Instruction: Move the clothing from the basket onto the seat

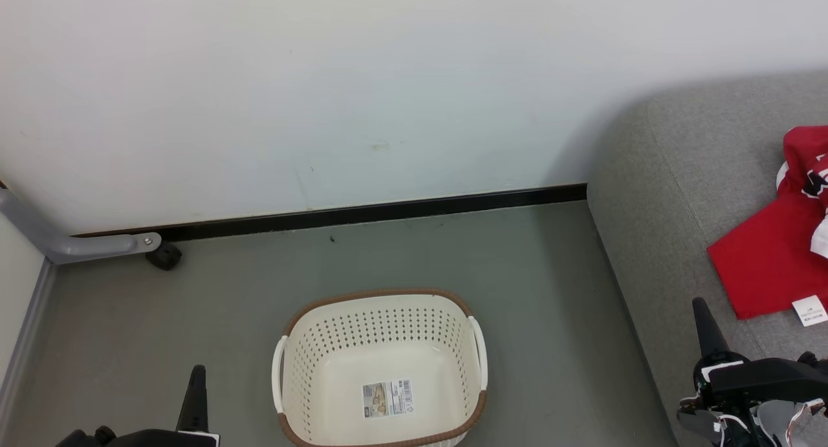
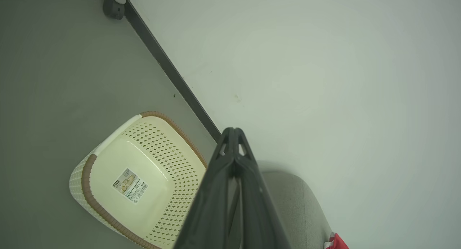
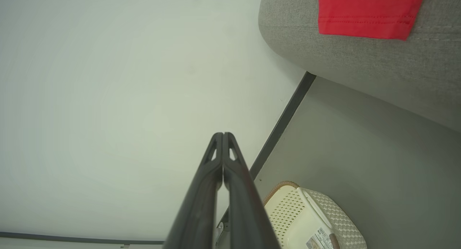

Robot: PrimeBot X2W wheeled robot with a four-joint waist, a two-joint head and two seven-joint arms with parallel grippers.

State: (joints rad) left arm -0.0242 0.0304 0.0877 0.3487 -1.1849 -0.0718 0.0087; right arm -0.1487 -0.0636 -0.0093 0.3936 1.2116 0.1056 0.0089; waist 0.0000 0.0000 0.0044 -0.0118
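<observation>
Although the left fingers point(image 1: 196, 395) and right fingers point(image 1: 708, 330) are closed empty, the clothing point(image 1: 770, 259), lying near the seat point(image 1: 647, 175) edge, may slide off.

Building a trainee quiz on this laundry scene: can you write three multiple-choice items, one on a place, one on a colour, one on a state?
1. The clothing lies:
A) on the floor
B) on the seat
C) against the wall

2. The clothing is mainly:
A) blue
B) green
C) red

3. The basket is:
A) empty of clothing
B) half full
C) tipped over

Answers:
1 B, the fabric rests on the seat's grey upholstery.
2 C, it is red with a few white parts in the head view.
3 A, the basket stands upright with its bare bottom and label sticker showing.
</observation>
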